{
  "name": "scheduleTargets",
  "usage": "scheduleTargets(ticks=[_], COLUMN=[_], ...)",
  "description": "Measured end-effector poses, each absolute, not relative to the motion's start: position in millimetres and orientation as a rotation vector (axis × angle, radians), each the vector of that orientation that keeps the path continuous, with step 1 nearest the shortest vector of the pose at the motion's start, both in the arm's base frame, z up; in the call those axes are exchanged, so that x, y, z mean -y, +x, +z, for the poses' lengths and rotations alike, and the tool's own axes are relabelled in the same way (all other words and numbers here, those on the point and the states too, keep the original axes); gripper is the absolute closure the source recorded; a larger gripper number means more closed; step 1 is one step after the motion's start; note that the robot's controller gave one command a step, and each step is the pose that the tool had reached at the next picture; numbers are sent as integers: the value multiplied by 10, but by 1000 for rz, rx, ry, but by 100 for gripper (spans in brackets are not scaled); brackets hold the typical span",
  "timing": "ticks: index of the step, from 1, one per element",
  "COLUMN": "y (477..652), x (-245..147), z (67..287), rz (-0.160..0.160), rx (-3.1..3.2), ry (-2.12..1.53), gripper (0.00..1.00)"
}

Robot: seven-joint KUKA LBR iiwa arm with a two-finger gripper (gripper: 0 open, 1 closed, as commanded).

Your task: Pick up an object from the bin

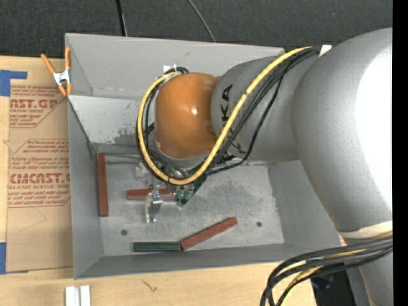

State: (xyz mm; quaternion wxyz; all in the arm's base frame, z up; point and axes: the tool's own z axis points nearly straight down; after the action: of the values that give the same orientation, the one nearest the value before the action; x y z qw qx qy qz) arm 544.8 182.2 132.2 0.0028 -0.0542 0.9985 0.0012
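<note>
Jaws cannot be read as spread or pressed together, since the wrist above hides most of them; only a small metal tip of the gripper [152,208] shows, low over the left half of the bin's floor. Largest in view is the silver arm [331,120], which comes in over the bin's right edge and covers the right rear corner. The grey metal bin [255,190] lies beneath it with sloping walls and a flat, scuffed floor. An orange cover [185,113] caps the wrist above the middle of the bin, and yellow and black cables [255,88] loop round it. One reddish-brown stick [208,233] lies slantwise near the bin's lower edge, right of centre. Another reddish-brown stick [102,185] lies along the foot of the left wall. A dark green stick [156,247] lies flat against the lower edge, its right end close to the slanted stick. A shorter reddish-brown stick [137,195] lies crosswise directly at the gripper, its right part hidden beneath the gripper; whether it is clasped cannot be told.
</note>
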Motion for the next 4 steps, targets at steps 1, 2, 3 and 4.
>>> scheduleTargets(ticks=[1, 2, 3, 4], y=[5706, 5707, 5688, 5777], x=[-1825, -1825, -1711, -1573], z=[758, 758, 1097, 1419], rz=[10, 11, 0, 1], rx=[-3122, -3122, -3142, -3100], ry=[-182, -183, -188, -485], gripper=[100, 100, 100, 100])
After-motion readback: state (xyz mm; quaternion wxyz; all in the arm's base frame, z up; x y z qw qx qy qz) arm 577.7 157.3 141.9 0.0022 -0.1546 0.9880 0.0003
